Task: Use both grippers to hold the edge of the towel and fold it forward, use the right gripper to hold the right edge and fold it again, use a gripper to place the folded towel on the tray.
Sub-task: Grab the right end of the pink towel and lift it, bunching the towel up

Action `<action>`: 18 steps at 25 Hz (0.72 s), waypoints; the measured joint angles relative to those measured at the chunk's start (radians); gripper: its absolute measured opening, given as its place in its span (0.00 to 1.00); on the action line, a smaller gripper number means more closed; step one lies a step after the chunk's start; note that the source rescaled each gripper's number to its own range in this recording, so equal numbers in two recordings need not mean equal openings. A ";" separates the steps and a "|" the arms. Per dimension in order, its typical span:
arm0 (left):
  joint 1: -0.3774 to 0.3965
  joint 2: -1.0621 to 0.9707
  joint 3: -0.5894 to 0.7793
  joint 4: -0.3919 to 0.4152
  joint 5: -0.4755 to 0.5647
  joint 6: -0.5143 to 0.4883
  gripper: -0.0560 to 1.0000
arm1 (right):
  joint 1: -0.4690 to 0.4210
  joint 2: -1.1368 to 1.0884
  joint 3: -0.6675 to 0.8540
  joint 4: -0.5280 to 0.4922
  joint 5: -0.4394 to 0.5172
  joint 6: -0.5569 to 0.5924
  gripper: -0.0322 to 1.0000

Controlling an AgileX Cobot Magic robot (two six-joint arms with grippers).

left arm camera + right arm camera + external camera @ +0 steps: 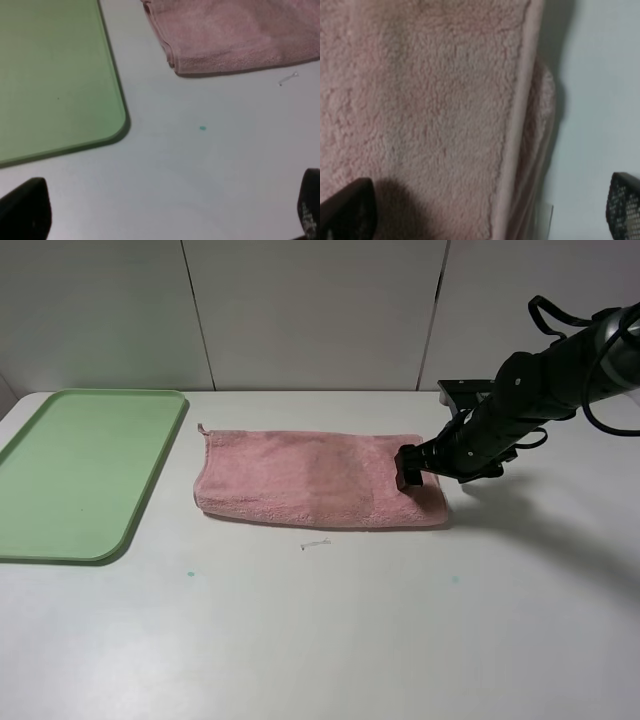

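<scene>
Pink towel (320,480) lies as a folded strip on worktop (350,630), near green tray (60,470), not touching. Judged soft, light, limp; layers may slide. Best hold: right hem (517,125), both layers. Right tool (412,468) above it, released, empty; left tool (167,212) released over bare worktop.

The towel (300,478) is seen in plain fluffy pink, unpatterned, with its stitched hem (517,130) in a smoother, paler pink. The tray (60,470) is coloured a uniform light green. The table (350,640) is shown off-white, marked by a small teal speck (202,128). The right gripper (410,468) is finished in black.
</scene>
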 joint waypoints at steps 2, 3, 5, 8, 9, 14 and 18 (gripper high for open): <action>0.000 0.000 0.000 0.000 0.000 0.000 0.99 | 0.000 0.000 0.000 0.000 -0.004 0.000 1.00; 0.000 0.000 0.000 0.000 0.000 0.000 0.99 | 0.000 0.000 0.000 0.000 -0.008 0.000 1.00; 0.000 0.000 0.000 0.000 0.000 0.000 0.99 | 0.000 0.000 0.000 0.001 -0.012 0.000 1.00; 0.000 0.000 0.000 0.000 0.000 0.000 0.99 | 0.000 0.000 0.000 0.006 -0.013 0.000 1.00; 0.000 0.000 0.000 0.000 0.000 0.000 0.99 | 0.000 0.000 0.000 0.008 -0.013 0.000 1.00; 0.000 0.000 0.000 0.000 0.000 0.000 0.99 | 0.000 0.004 0.000 0.019 -0.014 0.000 1.00; 0.000 0.000 0.000 0.000 0.000 0.000 0.99 | 0.000 0.035 0.000 0.027 -0.013 0.000 1.00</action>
